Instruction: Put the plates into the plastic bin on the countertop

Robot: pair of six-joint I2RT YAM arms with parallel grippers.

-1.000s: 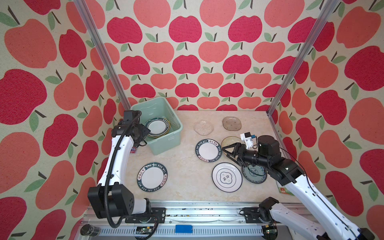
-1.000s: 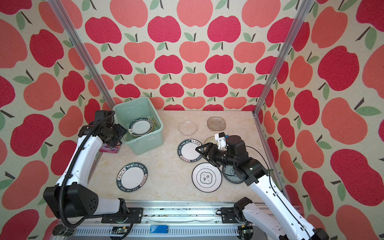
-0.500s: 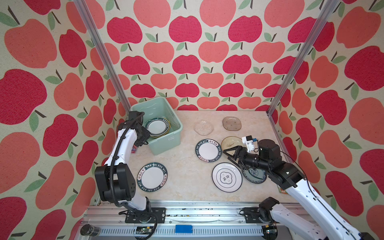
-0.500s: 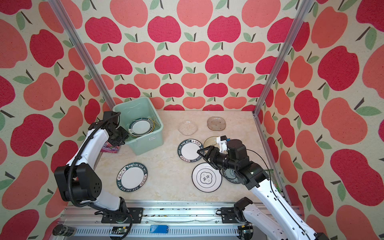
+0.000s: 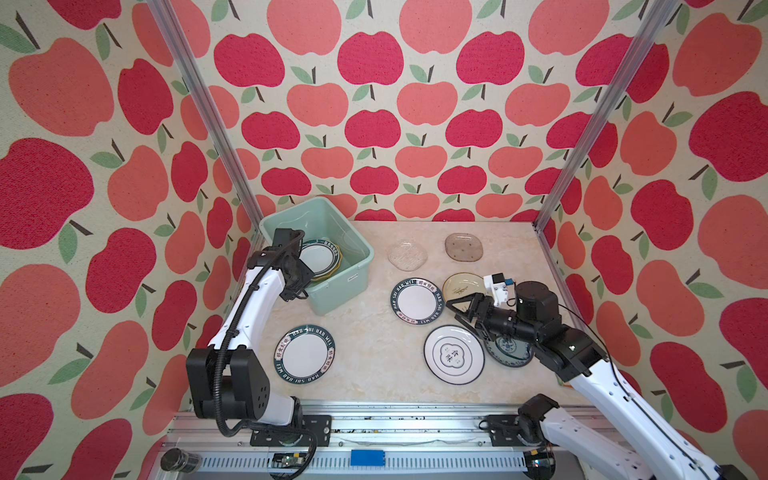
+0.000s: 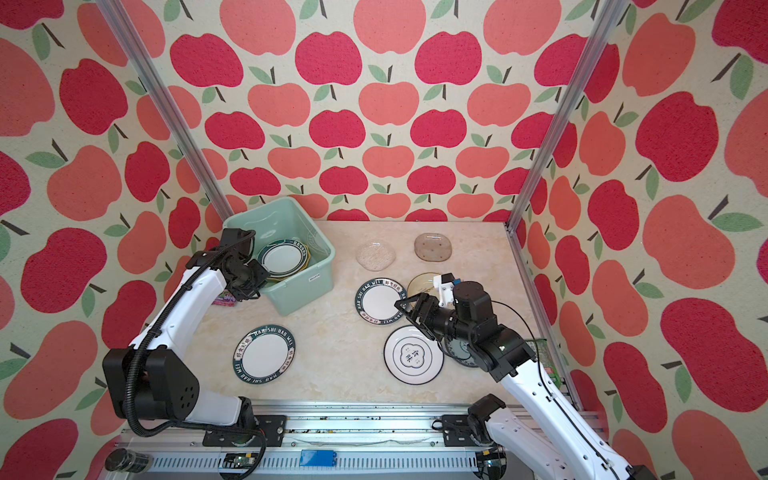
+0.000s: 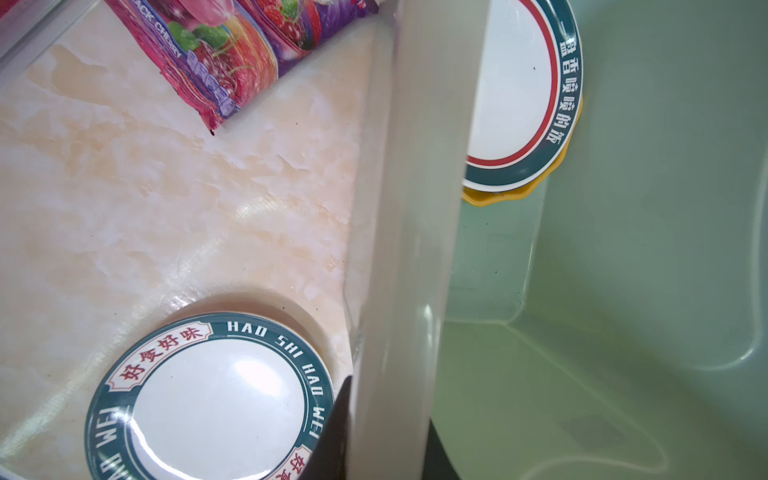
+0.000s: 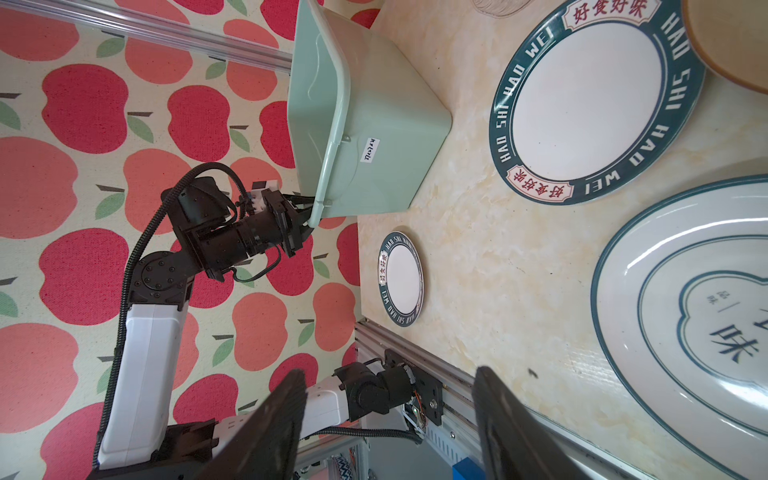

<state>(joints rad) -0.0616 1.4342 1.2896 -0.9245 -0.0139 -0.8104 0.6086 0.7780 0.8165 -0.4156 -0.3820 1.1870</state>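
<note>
The mint-green rectangular plastic bin (image 5: 340, 293) stood at the back left of the beige marble-look countertop (image 5: 374, 332). It held a white plate with a dark green lettered rim (image 5: 320, 259) lying on a yellow scalloped plate (image 7: 498, 197). The left gripper (image 8: 308, 215) was at the bin's near left corner. Its fingers (image 7: 332, 436) were closed on the rolled rim, one outside the wall and one inside. A pink snack packet (image 7: 216, 54) lay just beside the bin. The right gripper (image 5: 455, 313) hovered with its fingers (image 8: 286, 415) well apart and nothing between them. It was among a round lettered plate (image 5: 417, 301), a cream plate (image 5: 459, 282) and a white ringed plate (image 5: 454, 354). A blue-patterned plate (image 5: 507, 355) lay partly under that arm. A second lettered plate (image 5: 304, 353) lay near the front. A clear squarish glass plate (image 5: 408, 254) and a smoky squarish glass plate (image 5: 464, 247) lay near the back.
</note>
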